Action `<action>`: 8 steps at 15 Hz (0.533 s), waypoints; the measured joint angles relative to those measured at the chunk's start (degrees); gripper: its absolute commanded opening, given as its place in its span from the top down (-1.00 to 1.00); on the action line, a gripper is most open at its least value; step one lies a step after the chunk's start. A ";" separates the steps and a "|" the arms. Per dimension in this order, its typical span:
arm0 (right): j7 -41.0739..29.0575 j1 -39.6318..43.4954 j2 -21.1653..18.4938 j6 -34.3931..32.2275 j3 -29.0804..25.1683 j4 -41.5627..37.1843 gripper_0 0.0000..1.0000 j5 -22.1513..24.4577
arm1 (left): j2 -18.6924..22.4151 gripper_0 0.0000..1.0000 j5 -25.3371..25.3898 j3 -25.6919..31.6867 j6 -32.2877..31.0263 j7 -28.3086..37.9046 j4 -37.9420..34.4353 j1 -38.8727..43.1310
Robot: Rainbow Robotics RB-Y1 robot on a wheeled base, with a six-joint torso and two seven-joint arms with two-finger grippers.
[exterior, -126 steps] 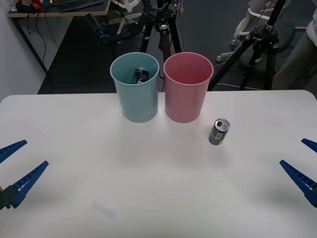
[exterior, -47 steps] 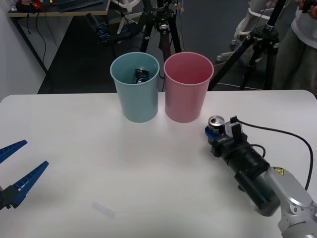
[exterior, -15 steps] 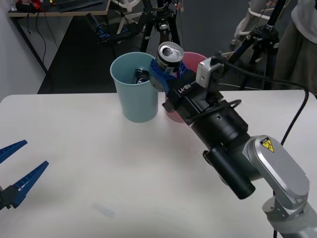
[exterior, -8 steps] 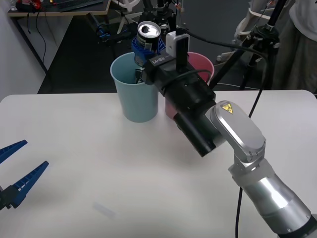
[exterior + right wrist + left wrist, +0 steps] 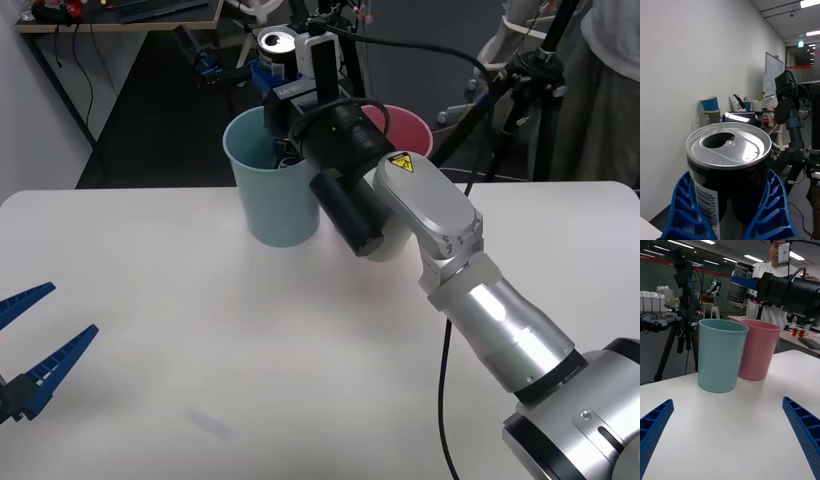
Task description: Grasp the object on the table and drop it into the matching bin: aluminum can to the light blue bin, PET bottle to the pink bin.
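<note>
White table [image 5: 200, 340] with rounded corners, tripods and desks in the dim room behind. Toward the far edge, light blue bin [image 5: 272, 185] and pink bin [image 5: 405, 135] side by side, touching or nearly so, both upright; a darker can [image 5: 286, 155] partly visible inside the blue one. Right gripper [image 5: 272, 72] stretched across from the right, raised above the blue bin's rim, blue ribbed fingers [image 5: 681, 210] closed against both sides of the aluminum can [image 5: 729, 165]. Can upright, clear of the table, shiny top with opened mouth facing up, barcode on its side; from the left wrist view, held high over the blue bin [image 5: 720, 354]. Left gripper [image 5: 30, 345] parked well above the near left of the table, fingers spread wide, nothing between them
</note>
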 measured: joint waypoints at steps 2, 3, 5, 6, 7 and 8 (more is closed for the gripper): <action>0.00 -2.08 0.47 0.44 0.00 3.46 1.00 -0.01 | 0.00 -1.00 0.00 0.00 0.00 0.00 0.00 0.00; 0.00 -2.91 0.70 0.60 0.00 4.96 1.00 0.06 | 0.00 -1.00 0.00 0.00 0.00 0.00 0.00 0.00; -0.01 -4.20 1.25 0.96 0.00 7.47 1.00 0.13 | 0.00 -1.00 0.00 0.00 0.00 0.00 0.00 0.00; -0.01 -4.46 1.42 1.14 0.00 7.84 1.00 0.13 | 0.00 -1.00 0.00 0.00 0.00 0.00 0.00 0.00; -0.01 -4.55 1.54 1.28 0.00 7.97 1.00 0.13 | 0.00 -1.00 0.00 0.00 0.00 0.00 0.00 0.00; -0.01 -4.57 1.67 1.30 0.00 7.99 1.00 0.13 | 0.00 -1.00 0.00 0.00 0.00 0.00 0.00 0.00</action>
